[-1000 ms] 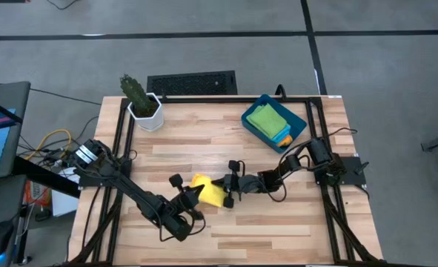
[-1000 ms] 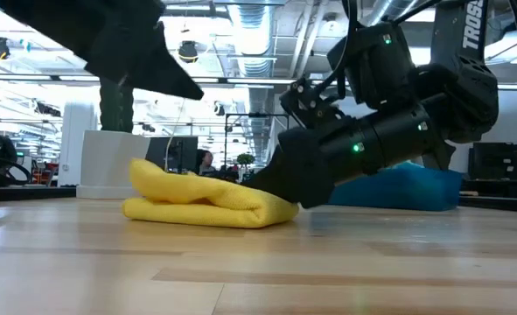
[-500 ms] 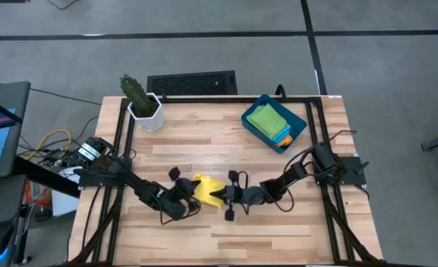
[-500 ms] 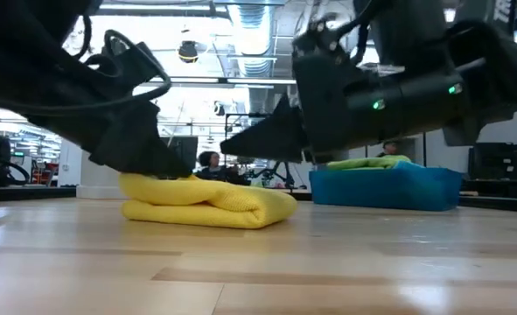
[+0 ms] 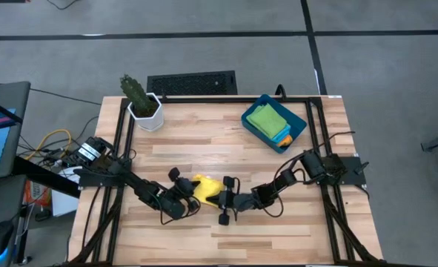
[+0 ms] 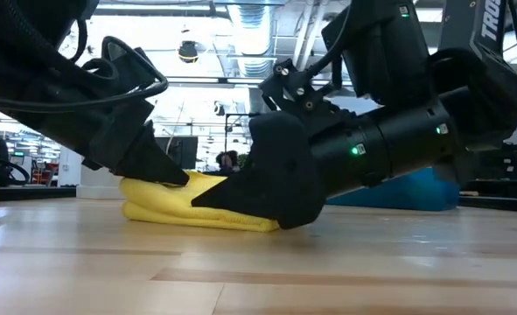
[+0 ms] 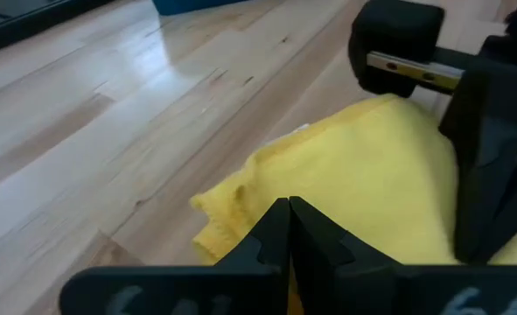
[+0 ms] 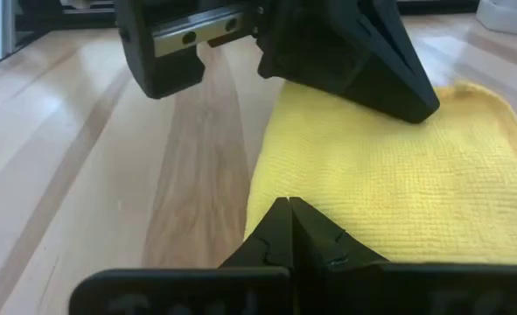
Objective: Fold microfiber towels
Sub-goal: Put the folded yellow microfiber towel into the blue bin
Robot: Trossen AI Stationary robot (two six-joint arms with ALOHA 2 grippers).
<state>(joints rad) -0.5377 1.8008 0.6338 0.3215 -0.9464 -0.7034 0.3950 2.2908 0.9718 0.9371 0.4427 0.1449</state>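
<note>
The folded bright yellow towel (image 5: 206, 185) lies flat on the wooden table near its middle; it also shows in the low view (image 6: 153, 199). My left gripper (image 5: 195, 192) is shut, and its tip rests on the towel's left part (image 7: 372, 175). My right gripper (image 5: 220, 197) is shut and low at the towel's right, near side (image 8: 398, 201). A green towel (image 5: 267, 119) lies on top in the teal bin (image 5: 299, 124), with an orange towel's edge (image 5: 284, 136) beneath it. The light blue towel shows beside the orange one, and the second green one is hidden. My left gripper presses its shut fingertips (image 6: 179, 178) down on the top layer of the folded towel near its left end (image 7: 267, 188), slanting down from the table's left. The towel lies flat on the table. My right gripper lays its shut fingertips (image 8: 289, 219) on the towel's top near its folded edge (image 8: 267, 197), almost level, coming from the table's right. In the low view the finger (image 6: 241, 188) stands in front of the towel.
A potted cactus (image 5: 141, 100) stands at the far left corner. The teal bin sits at the far right. Bare wood shows along the near edge (image 5: 263, 230) and the far middle (image 5: 204, 133). The two grippers almost meet over the towel.
My left gripper has come down from above onto the towel's left end and stayed there. My right gripper has lifted off the towel's right end, then come down again farther toward the table's left and near edge, onto the towel. The towel is pressed flatter.
</note>
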